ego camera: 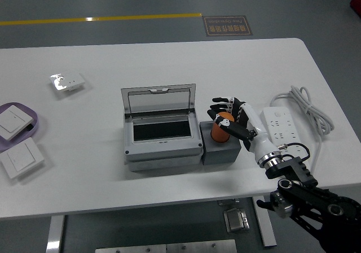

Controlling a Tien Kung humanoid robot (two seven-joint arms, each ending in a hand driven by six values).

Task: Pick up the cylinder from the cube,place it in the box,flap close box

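The orange cylinder [220, 130] stands upright on the grey cube [219, 145], just right of the grey box [162, 145], whose lid [159, 99] stands open. The right hand [236, 120] has its fingers [232, 127] curled around the cylinder. A white power strip [280, 126] lies further right on the bench [169, 61].

White-shelled right hand [232, 119] with black fingers, silver wrist ring, black jointed arm [307, 199]

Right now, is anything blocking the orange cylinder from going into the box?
Nothing visible. The right hand wraps the orange cylinder on the grey cube; the grey box sits beside it, lid up.
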